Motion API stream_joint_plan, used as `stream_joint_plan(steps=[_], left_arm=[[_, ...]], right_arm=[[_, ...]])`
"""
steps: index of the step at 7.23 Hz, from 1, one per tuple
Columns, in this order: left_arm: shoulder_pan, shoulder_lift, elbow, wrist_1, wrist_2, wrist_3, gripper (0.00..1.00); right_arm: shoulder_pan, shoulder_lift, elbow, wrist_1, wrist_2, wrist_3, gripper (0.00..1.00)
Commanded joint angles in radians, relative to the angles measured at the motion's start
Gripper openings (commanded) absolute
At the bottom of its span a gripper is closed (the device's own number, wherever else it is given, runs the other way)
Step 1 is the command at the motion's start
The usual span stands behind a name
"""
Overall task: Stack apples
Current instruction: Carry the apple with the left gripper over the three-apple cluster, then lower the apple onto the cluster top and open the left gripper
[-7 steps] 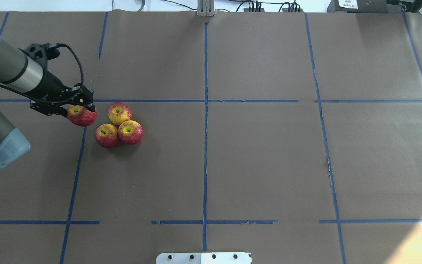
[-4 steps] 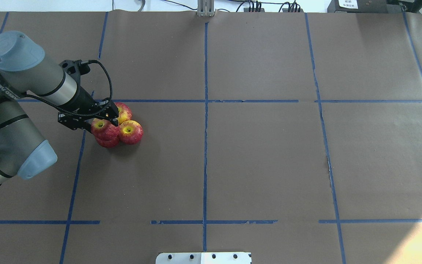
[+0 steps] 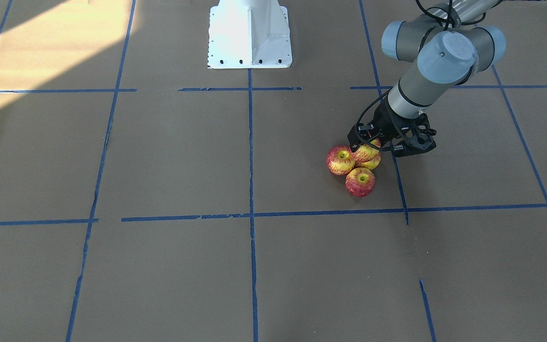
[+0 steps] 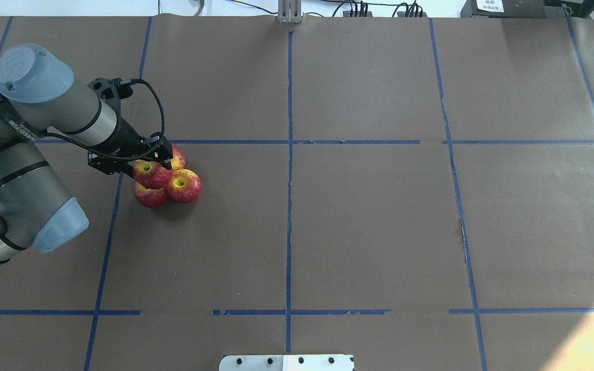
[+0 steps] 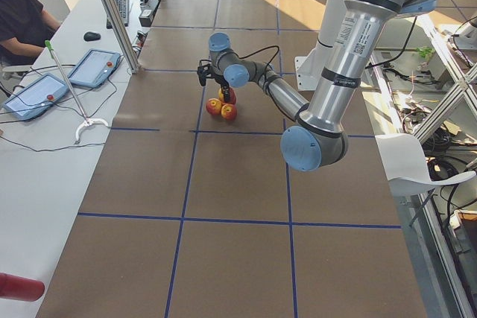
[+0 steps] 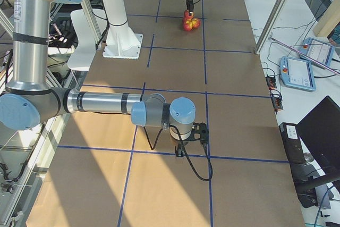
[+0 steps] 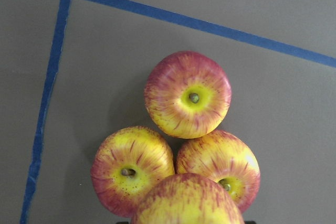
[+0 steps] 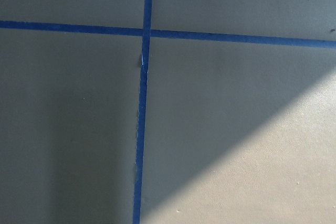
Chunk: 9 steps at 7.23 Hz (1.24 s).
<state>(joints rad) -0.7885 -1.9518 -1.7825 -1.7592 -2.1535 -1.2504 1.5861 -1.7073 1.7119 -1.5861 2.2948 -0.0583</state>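
Observation:
Three apples lie clustered and touching on the brown paper: one at the right (image 4: 184, 186), one at the front (image 4: 148, 198), one at the back (image 4: 177, 156), partly hidden. My left gripper (image 4: 149, 166) is shut on a fourth apple (image 4: 151, 175) and holds it over the middle of the cluster. I cannot tell whether it touches them. In the left wrist view the held apple (image 7: 186, 202) sits at the bottom edge above the three (image 7: 188, 94). The front-facing view shows the held apple (image 3: 363, 153) too. My right gripper (image 6: 192, 137) shows only in the exterior right view; I cannot tell if it is open or shut.
Blue tape lines (image 4: 289, 154) divide the brown paper table cover into squares. The white robot base (image 3: 249, 33) stands at the table's near edge. An operator's desk with tablets (image 5: 45, 87) runs along the far side.
My left gripper has carried the held apple to the right, from left of the cluster to over its middle. The three apples on the table have not moved.

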Motion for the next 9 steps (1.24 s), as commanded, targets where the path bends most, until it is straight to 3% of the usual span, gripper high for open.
stream_joint_plan(steps=[1,3,7,9], left_arm=[[0.0,-0.007,0.008,0.001,0.065,0.0,0.0],[0.014,-0.018,0.029,0.001,0.069,0.0,0.05],[0.018,-0.018,0.015,0.006,0.067,-0.001,0.06],[0.02,-0.019,0.026,0.006,0.067,-0.001,0.18]], right_arm=[[0.0,0.0,0.0,0.0,0.0,0.0,1.0],[0.0,0.0,0.0,0.0,0.0,0.0,1.0],[0.0,0.0,0.0,0.0,0.0,0.0,1.0],[0.0,0.0,0.0,0.0,0.0,0.0,1.0]])
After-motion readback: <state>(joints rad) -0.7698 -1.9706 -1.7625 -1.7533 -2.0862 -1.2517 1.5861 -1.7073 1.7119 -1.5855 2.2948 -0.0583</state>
